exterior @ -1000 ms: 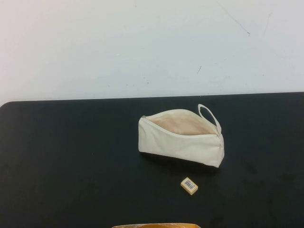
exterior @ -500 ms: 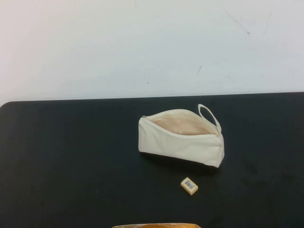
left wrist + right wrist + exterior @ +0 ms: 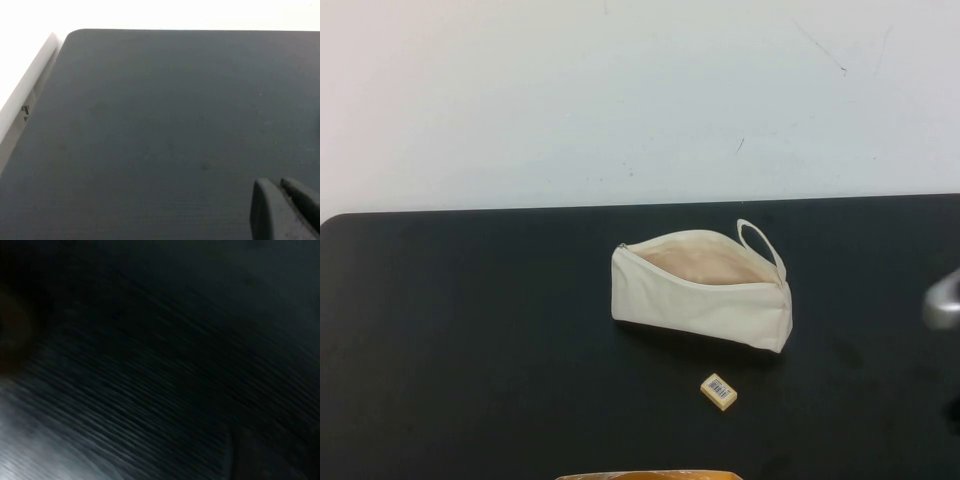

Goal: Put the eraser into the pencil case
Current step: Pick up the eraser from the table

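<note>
The pencil case is a cream-white zip pouch lying on the black table, right of centre. Its zip is open, the tan lining shows, and a loop strap sits at its right end. The eraser, a small cream-yellow block with a barcode label, lies on the table just in front of the pouch. My left gripper shows only in the left wrist view, shut and empty over bare table near a corner. My right gripper is a dark blur close over the table. A grey part of the right arm shows at the right edge.
An orange-yellow object peeks in at the table's near edge. A white wall stands behind the table. The table's rounded corner and white border show in the left wrist view.
A grey part of the right arm has come into the high view at the right edge. The pouch and eraser have not moved.
</note>
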`<state>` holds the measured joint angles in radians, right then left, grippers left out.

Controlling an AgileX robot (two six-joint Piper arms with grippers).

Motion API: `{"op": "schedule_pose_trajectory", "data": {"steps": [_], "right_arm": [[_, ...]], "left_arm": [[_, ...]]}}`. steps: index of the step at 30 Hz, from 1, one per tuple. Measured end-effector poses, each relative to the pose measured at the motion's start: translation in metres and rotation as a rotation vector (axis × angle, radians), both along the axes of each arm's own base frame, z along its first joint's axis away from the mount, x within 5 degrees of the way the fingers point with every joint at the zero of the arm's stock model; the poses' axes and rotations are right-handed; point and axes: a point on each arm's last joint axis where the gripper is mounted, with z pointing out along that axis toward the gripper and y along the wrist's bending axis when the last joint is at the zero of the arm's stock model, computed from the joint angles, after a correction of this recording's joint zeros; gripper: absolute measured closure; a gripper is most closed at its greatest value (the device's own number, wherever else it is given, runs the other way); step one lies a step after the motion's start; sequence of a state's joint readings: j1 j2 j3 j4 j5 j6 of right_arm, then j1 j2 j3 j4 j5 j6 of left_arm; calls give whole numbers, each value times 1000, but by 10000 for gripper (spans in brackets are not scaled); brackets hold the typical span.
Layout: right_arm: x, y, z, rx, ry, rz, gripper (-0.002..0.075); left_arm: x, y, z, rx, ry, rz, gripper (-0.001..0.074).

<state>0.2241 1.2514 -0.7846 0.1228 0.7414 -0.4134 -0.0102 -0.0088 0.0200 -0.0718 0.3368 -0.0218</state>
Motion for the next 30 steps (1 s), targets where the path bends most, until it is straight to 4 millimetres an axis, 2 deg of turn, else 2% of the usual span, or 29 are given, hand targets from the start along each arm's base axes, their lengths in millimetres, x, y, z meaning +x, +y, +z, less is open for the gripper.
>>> {"op": "schedule_pose_trajectory", "data": {"steps": [3, 6, 13, 16, 21, 30], "right_arm": [[16, 30, -9, -11, 28, 106, 365], [31, 63, -17, -19, 33, 204, 309], [64, 139, -32, -31, -11, 414, 285], [83, 161, -47, -33, 9, 420, 286], [100, 173, -67, -26, 53, 366, 286], [104, 178, -88, -30, 96, 373, 286]], "left_arm": [[0, 0, 0, 0, 0, 0, 736], [0, 0, 0, 0, 0, 0, 736], [0, 0, 0, 0, 0, 0, 736], [0, 0, 0, 0, 0, 0, 736], [0, 0, 0, 0, 0, 0, 736], [0, 0, 0, 0, 0, 0, 736]]}}
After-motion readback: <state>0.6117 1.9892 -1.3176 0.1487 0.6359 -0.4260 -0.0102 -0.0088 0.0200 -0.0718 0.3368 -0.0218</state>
